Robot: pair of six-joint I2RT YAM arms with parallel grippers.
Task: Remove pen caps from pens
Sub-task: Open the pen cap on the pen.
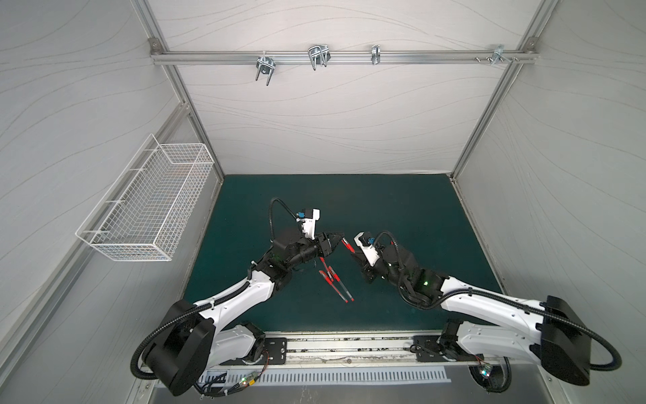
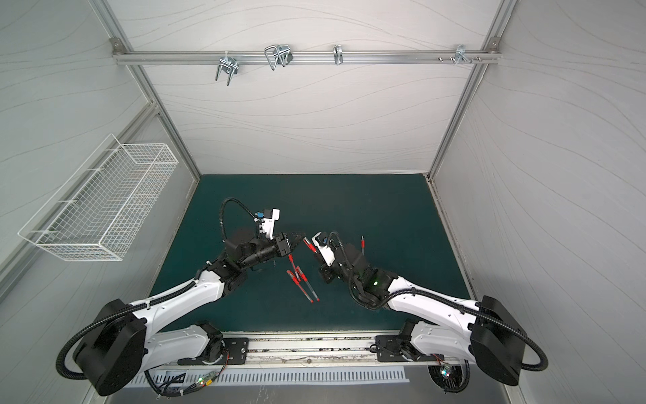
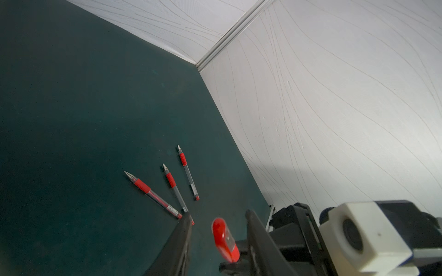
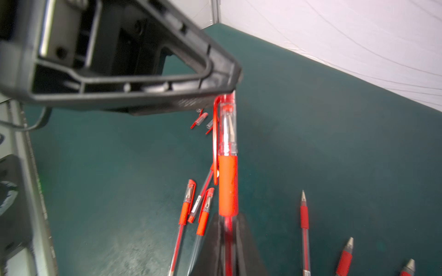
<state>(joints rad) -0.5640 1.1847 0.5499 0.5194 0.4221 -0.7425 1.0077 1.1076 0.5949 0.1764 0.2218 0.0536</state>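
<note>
The dark green tabletop (image 1: 402, 217) carries the capped pens (image 1: 330, 278) between the arms, with three uncapped ones (image 3: 167, 186) off to the side. The right gripper (image 4: 228, 229) is clamped on a slim, clear-barrelled red pen (image 4: 228, 186), raised off the surface. The left gripper (image 3: 216, 236) brackets its short red clip cap (image 4: 226, 124), fingers (image 3: 253, 229) apparently not quite touching. Light, stiff, slippery plastic: pinch the cap's body, not its thin clip.
</note>
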